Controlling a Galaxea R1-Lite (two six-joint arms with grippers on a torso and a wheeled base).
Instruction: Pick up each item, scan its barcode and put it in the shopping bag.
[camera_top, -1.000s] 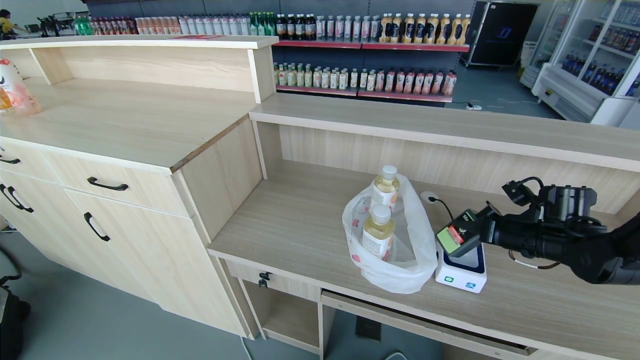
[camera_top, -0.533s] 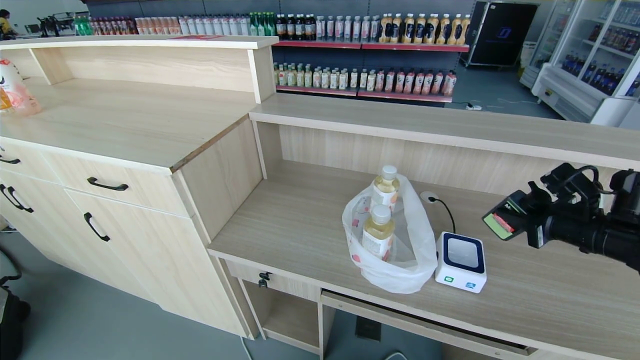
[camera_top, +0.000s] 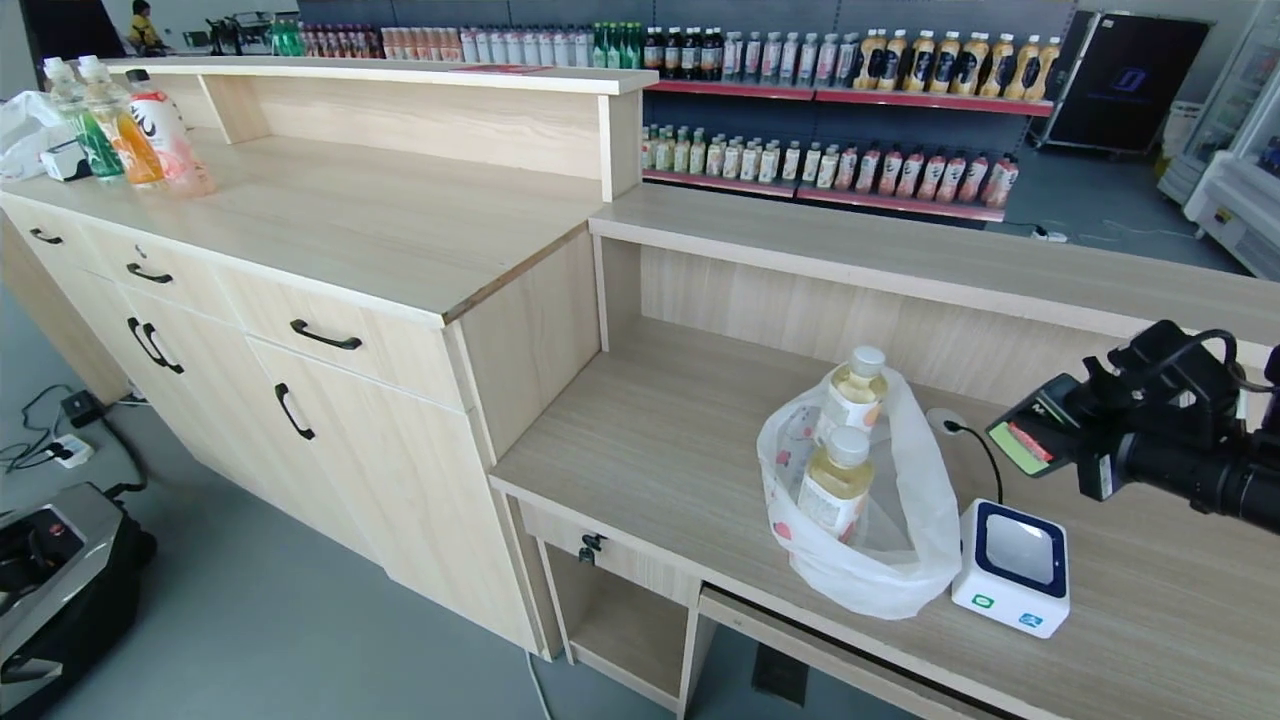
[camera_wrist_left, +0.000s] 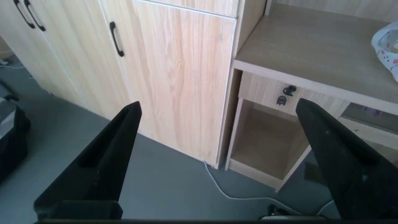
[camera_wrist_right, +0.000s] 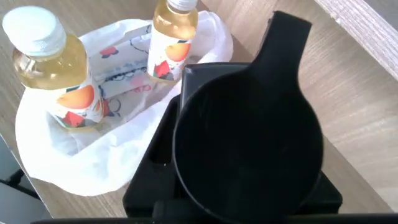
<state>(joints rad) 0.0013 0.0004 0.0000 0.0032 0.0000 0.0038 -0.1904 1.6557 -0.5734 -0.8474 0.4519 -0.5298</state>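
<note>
- While the light wooden checkout desk (camera_top: 680, 430) is bearing everything, the white plastic shopping bag (camera_top: 915, 515) is gaping upward around two pale-yellow bottles (camera_top: 835, 485).
- White square scanner (camera_top: 1010, 570) is sitting just beside it.
- Right gripper (camera_top: 1070, 430) is clamping a small flat black-and-green pack (camera_top: 1018, 447) aloft near the scanner; carrying it over to the shopping bag and letting it go there is looking wisest.
- Left gripper (camera_wrist_left: 217, 109) is hanging spread, empty.

Wood counter (camera_top: 380, 235), drink shelves (camera_top: 850, 95), grey floor (camera_top: 250, 600)
</note>
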